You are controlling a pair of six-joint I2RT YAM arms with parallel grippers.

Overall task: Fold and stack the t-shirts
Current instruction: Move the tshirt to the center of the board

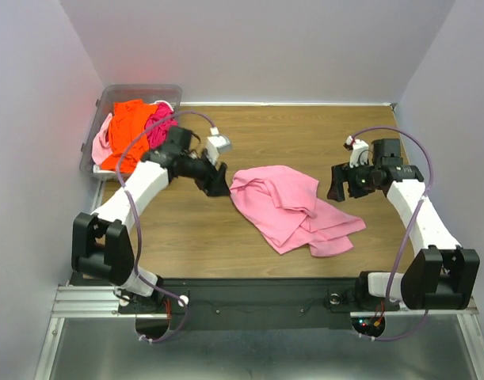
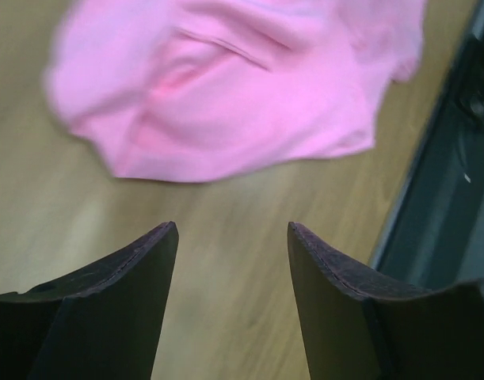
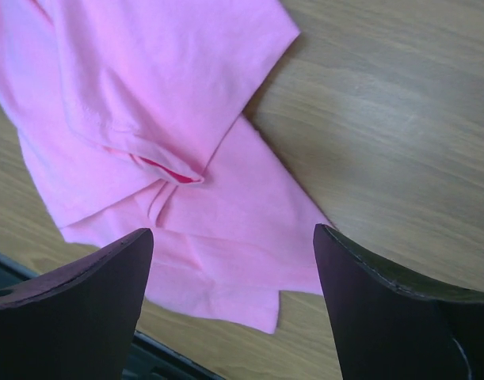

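A light pink t-shirt (image 1: pixel 293 207) lies crumpled on the wooden table (image 1: pixel 305 134) between the arms. It also shows in the left wrist view (image 2: pixel 242 87) and the right wrist view (image 3: pixel 162 119). My left gripper (image 1: pixel 218 184) is open and empty just left of the shirt, above bare wood (image 2: pixel 232 229). My right gripper (image 1: pixel 341 186) is open and empty just right of the shirt, beside its upper right edge. Orange (image 1: pixel 131 127), hot pink (image 1: pixel 158 127) and pale pink (image 1: pixel 101 142) shirts are piled in the bin.
A clear plastic bin (image 1: pixel 131 93) stands at the table's far left corner against the wall. Walls close in the left, back and right sides. A black rail (image 1: pixel 257 293) runs along the table's near edge.
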